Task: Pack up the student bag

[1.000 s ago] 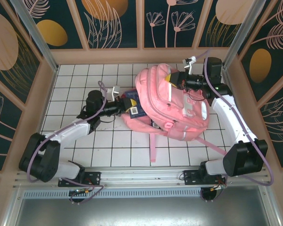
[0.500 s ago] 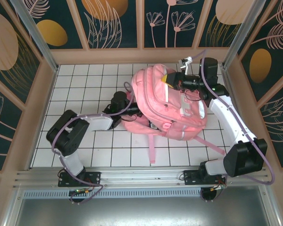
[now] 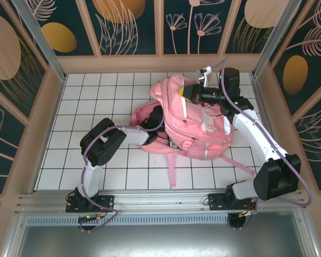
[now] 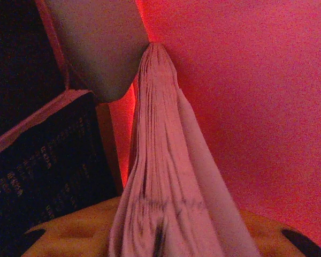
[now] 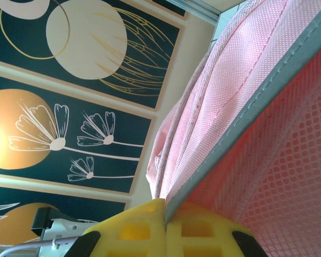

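The student bag point(image 3: 206, 126), a big pink backpack, lies right of centre on the white tiles. My left arm point(image 3: 131, 134) reaches into its open mouth, so the hand is hidden under the fabric there. Inside, in red light, a book point(image 4: 160, 160) stands page-edges up between the yellow pads of my left gripper point(image 4: 171, 238). Its pages fan loosely, and the jaws stand apart round it. A dark book cover point(image 4: 43, 171) lies to the left. My right gripper point(image 3: 195, 92) is shut on the bag's grey-trimmed edge point(image 5: 257, 91), holding it up, pads point(image 5: 128, 233) pressed together.
Pink straps point(image 3: 173, 168) trail from the bag toward the front rail, one more at the right point(image 3: 241, 167). Beige walls point(image 3: 53, 107) with dark flower panels close the tiled floor on three sides. Open tiles point(image 3: 85, 96) lie left of the bag.
My left arm has carried the dark book rightward from beside the bag into its mouth, and its jaws have loosened. The right gripper has drawn the bag's edge slightly left and to the front.
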